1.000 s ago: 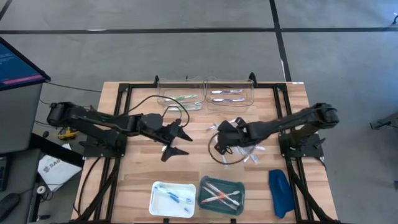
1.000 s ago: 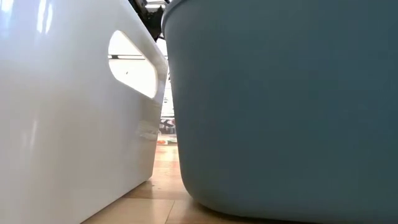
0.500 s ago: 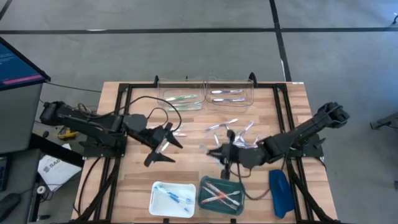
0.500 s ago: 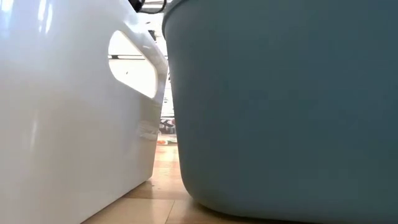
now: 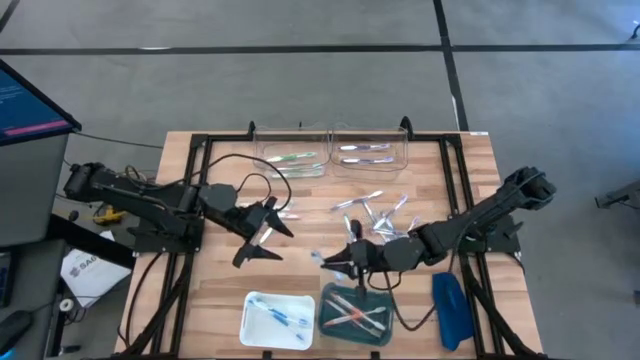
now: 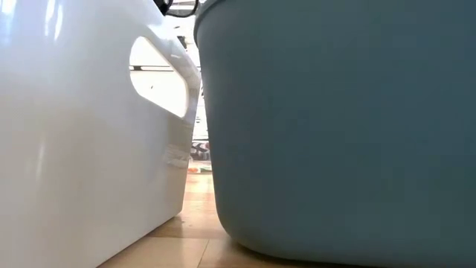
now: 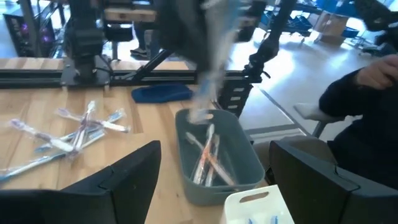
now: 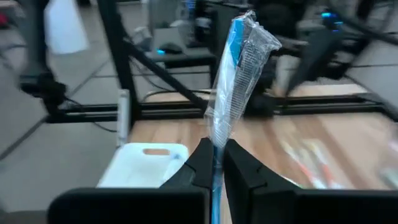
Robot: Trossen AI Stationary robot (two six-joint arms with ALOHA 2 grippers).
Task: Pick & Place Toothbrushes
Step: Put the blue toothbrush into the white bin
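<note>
Clear-wrapped catch: a blue toothbrush [image 8: 239, 74] in crinkly film stands up out of the right gripper [image 8: 214, 163], pinched at its lower end between fingers pressed tight on it.
Long axis: it stands upright, across the fingers, its free end up.
Right gripper's place: in the high view the right gripper [image 5: 335, 260] hangs just above the teal bin [image 5: 388, 300] at the near table edge, at its far-left corner, with the white bin [image 5: 250, 318] beside it.
Deciding relation: the white bin [image 8: 140, 165] lies off to the left of the fingers; the teal bin holds pink and white brushes, the white one blue, so the white bin looks like the likelier target.
Left gripper: the left gripper [image 5: 262, 235] hovers over some loose toothbrushes, fingers spread wide, nothing between them.
Remaining pile: loose toothbrushes [image 5: 372, 210] lie mid-table, well behind the right gripper.
Nearer arm: the right, which already carries the brush.
</note>
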